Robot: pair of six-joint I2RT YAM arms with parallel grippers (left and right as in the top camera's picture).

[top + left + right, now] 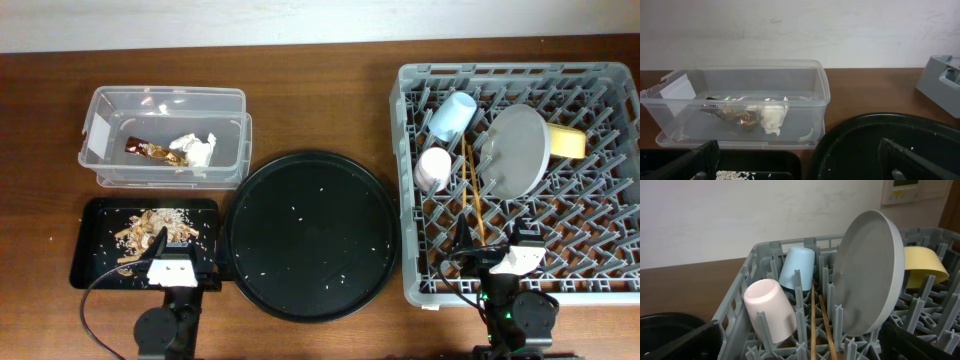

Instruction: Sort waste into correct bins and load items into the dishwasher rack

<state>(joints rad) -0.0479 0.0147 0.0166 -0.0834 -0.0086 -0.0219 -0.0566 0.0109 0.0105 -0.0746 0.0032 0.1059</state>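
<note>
Dark brown wood makes up the counter (320, 120), and both arms are at its near edge. The left pincer (800, 165) is released, its two dark fingers (690, 160) spread wide with nothing between them. From overhead it hangs over the near rim of the shallow black tray (92, 265), which holds a heap of beige-brown food scraps (155, 228) toward its far side. The right pincer (800, 347) is likewise released and holds nothing, poised over the near edge of the grey dishwasher rack (600, 250). Between the shallow tray and the rack lies the large round black tray (300, 260), dotted with a few white specks. Farther back on the left, just beyond the shallow tray, stands the clear plastic tub (170, 92), with a white label (677, 90) on its left end. Inside it the brown-gold snack wrapper (152, 150) lies touching the crumpled white tissue (197, 148). In the rack, the pair of wooden chopsticks (473, 195) runs near to far between peg rows. Left of them the pink cup (434, 168) rests tilted with its base uppermost, and the light-blue cup (452, 116) sits just behind it, also tipped. Right of the chopsticks the pale grey plate (515, 150) stands on edge, leaning slightly, with the yellow bowl (567, 142) on edge behind it toward the far right. Beyond everything rises a pale wall (790, 30).
</note>
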